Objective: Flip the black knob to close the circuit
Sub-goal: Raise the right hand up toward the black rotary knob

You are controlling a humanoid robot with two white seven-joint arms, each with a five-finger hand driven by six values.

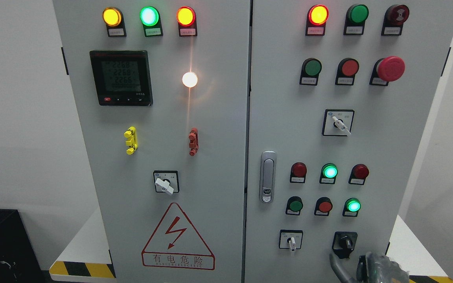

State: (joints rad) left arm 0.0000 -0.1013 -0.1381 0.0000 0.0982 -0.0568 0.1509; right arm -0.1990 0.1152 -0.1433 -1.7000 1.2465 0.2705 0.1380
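The black knob (345, 242) sits at the lower right of the grey control cabinet (218, 165), on its right door. Its handle points roughly down and slightly right. My right hand (368, 267) rises from the bottom edge just below and to the right of the knob. A grey finger (336, 265) reaches up toward the knob's lower left and stops just short of it. The hand holds nothing. The left arm does not show.
A white selector switch (291, 240) sits left of the knob. Lit green lamps (353, 205) and red and green buttons sit above it. A door latch (267, 177) is on the right door's left edge. A red mushroom stop button (390, 68) is at the upper right.
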